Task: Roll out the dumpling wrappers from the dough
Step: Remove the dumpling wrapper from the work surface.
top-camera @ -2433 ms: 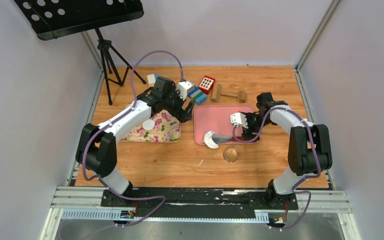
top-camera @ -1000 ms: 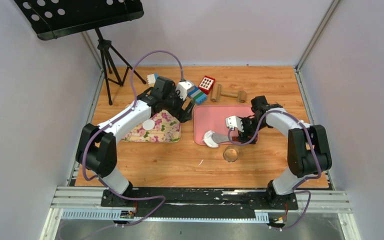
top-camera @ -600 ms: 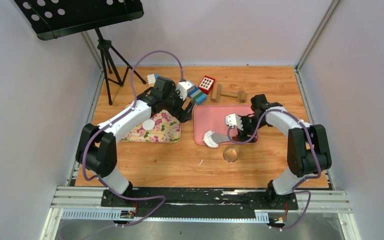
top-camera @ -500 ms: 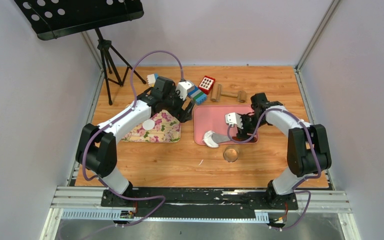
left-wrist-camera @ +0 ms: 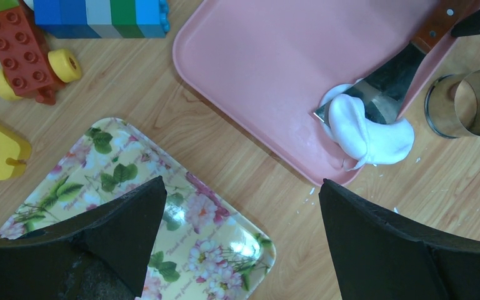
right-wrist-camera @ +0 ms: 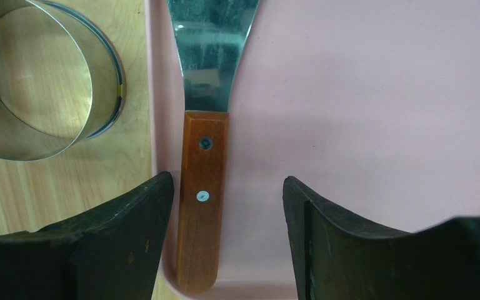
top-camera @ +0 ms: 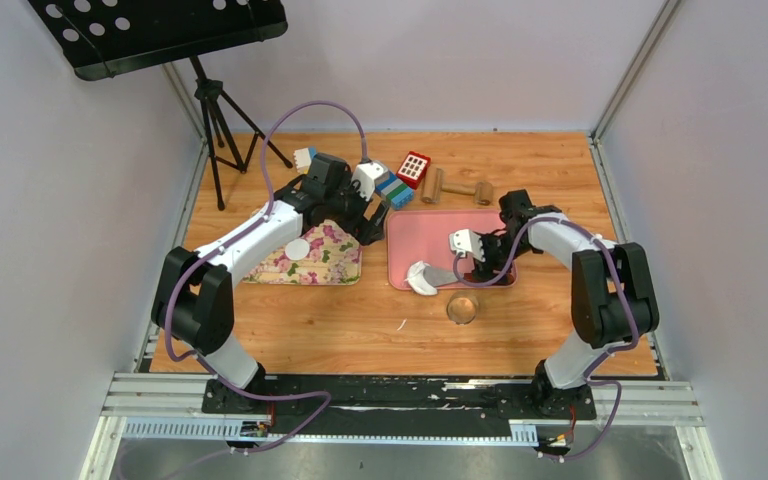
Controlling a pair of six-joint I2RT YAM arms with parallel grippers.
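A lump of white dough (top-camera: 423,278) (left-wrist-camera: 365,128) lies at the near left corner of the pink tray (top-camera: 430,225) (right-wrist-camera: 375,94), on the blade of a wood-handled scraper (left-wrist-camera: 387,87) (right-wrist-camera: 201,187). My right gripper (top-camera: 482,268) (right-wrist-camera: 225,184) is open and low over the tray. The scraper handle lies between its fingers, close to the left one, with a gap to the right one. My left gripper (top-camera: 368,228) (left-wrist-camera: 242,184) hangs wide open and holds nothing, above the wood between the floral tray (top-camera: 320,262) (left-wrist-camera: 131,162) and the pink tray. One round dumpling wrapper (top-camera: 297,248) rests on the floral tray.
A metal ring (top-camera: 461,308) (right-wrist-camera: 37,75) (left-wrist-camera: 469,103) stands on the wood just in front of the pink tray. Toy blocks (top-camera: 393,188) (left-wrist-camera: 103,15), a red toy (top-camera: 413,168) and a wooden rolling pin (top-camera: 455,187) lie behind the trays. A tripod (top-camera: 220,120) stands at the back left.
My right gripper has shifted left along the pink tray's near edge to straddle the scraper handle, and its jaws have narrowed slightly. The left arm has not moved.
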